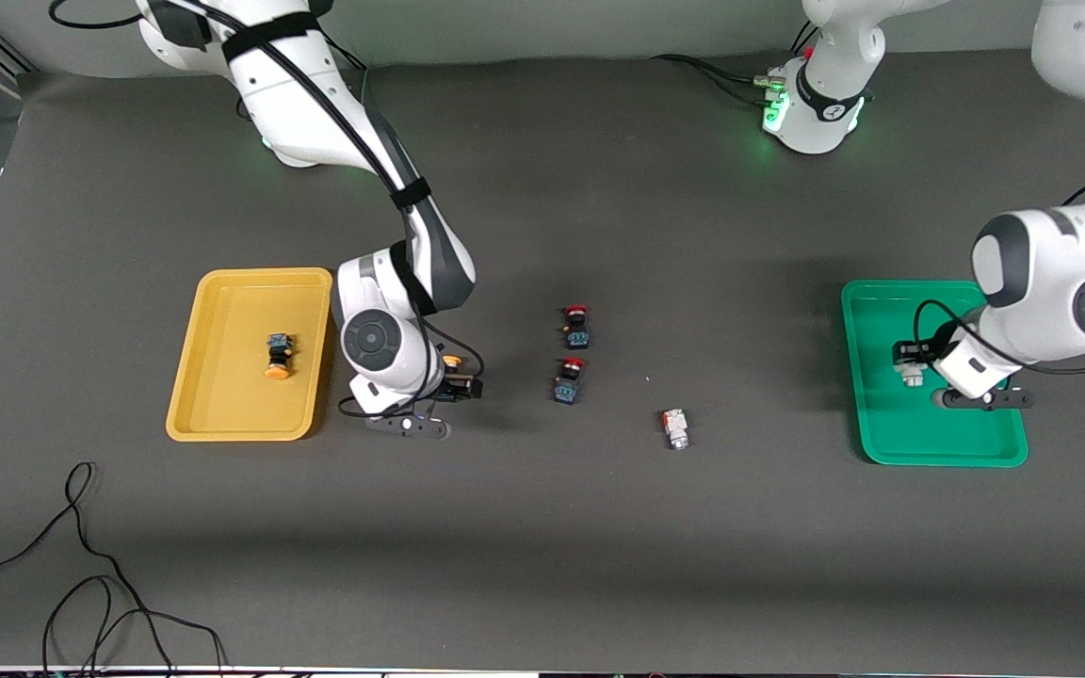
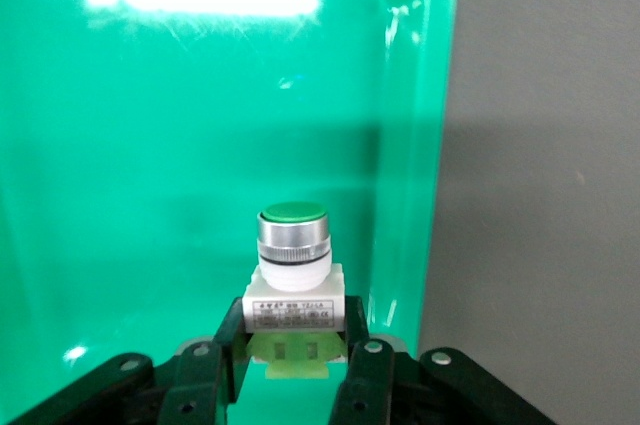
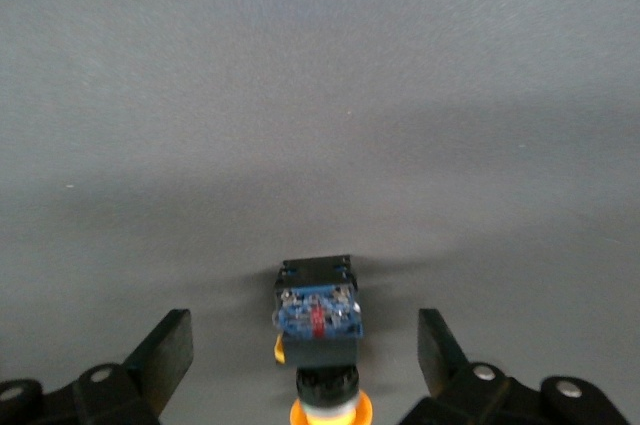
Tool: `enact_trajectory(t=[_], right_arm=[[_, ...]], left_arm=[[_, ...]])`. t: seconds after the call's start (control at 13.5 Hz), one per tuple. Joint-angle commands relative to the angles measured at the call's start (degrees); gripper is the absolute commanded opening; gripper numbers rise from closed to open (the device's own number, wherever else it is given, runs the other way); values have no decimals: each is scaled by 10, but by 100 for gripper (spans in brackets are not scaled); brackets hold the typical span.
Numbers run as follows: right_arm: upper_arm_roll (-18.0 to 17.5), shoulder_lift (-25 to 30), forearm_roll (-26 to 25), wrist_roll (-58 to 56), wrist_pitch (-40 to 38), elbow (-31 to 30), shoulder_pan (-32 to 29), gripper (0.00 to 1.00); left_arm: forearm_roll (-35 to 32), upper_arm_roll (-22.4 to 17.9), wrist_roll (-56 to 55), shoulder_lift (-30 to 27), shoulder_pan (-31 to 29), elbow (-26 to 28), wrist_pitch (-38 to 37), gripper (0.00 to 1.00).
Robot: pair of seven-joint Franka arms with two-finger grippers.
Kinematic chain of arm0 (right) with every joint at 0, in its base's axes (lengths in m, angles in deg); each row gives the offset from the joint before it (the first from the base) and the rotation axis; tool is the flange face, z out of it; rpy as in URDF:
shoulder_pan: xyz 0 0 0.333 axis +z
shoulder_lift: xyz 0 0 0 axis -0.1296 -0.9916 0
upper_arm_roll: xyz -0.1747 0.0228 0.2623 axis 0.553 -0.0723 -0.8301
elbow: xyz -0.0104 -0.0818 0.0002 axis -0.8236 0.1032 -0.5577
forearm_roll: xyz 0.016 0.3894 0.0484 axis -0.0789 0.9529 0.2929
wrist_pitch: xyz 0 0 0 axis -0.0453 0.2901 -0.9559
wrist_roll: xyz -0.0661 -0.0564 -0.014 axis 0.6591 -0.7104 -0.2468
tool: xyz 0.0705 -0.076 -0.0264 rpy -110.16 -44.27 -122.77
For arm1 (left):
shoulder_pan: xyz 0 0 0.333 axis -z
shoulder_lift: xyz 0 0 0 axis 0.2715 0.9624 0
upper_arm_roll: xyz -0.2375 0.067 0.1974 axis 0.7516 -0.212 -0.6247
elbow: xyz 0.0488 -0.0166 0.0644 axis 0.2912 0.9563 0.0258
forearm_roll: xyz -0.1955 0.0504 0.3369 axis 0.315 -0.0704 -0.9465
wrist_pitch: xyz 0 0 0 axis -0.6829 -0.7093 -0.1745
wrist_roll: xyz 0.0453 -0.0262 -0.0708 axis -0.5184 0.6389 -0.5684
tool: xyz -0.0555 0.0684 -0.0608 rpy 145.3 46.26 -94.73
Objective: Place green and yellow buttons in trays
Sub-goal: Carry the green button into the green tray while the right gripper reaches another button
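Observation:
The left gripper (image 1: pixel 910 365) is low over the green tray (image 1: pixel 891 419), shut on a whitish-grey button with a green cap (image 2: pixel 292 245). Its fingers (image 2: pixel 232 340) clamp the button's white body, and the tray fills most of the left wrist view. The right gripper (image 1: pixel 460 383) is open and down at the table beside the yellow tray (image 1: pixel 232 405). A yellow-capped black-blue button (image 3: pixel 318 310) lies between its spread fingers (image 3: pixel 170 345), touching neither; it also shows in the front view (image 1: pixel 451 362). A second yellow-capped button (image 1: pixel 278 356) lies in the yellow tray.
A whitish-grey button with an orange-red mark (image 1: pixel 675 428) lies on the mat mid-table. Two red-capped black-blue switches (image 1: pixel 577 326) (image 1: pixel 569 380) stand a little farther from the front camera. Loose black cables (image 1: pixel 81 565) lie near the front edge at the right arm's end.

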Motion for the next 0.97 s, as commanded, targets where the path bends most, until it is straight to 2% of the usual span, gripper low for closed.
enact_trajectory(t=[0.0,0.07,0.15,0.22,0.3,0.45,0.74,0.89], right_arm=[[8,-6,12,9,29,-15,14,100],[8,-6,12,9,30,-16,15,92],[8,-6,13,9,30,-17,15,55],[8,-4,13,9,29,-18,15,1],[8,-2,13,9,29,-20,15,0],[9,0,13,9,28,-21,15,0],[16,27,13,12,12,-20,15,0],[29,78,6,2,-65,-19,8,0]], left_arm=[[-12,-5,-8,27,-4,0,38,6],[-12,-8,-8,31,-3,0,46,25],[-12,-8,-8,30,-3,0,46,50],[-12,-9,-8,30,-3,-1,46,92],[-12,-8,-10,29,-3,-1,45,99],[-12,-8,-26,13,-3,-3,29,99],[-12,-5,-27,-96,4,-21,-87,99],[-12,-3,-30,-134,21,-46,-146,99]])
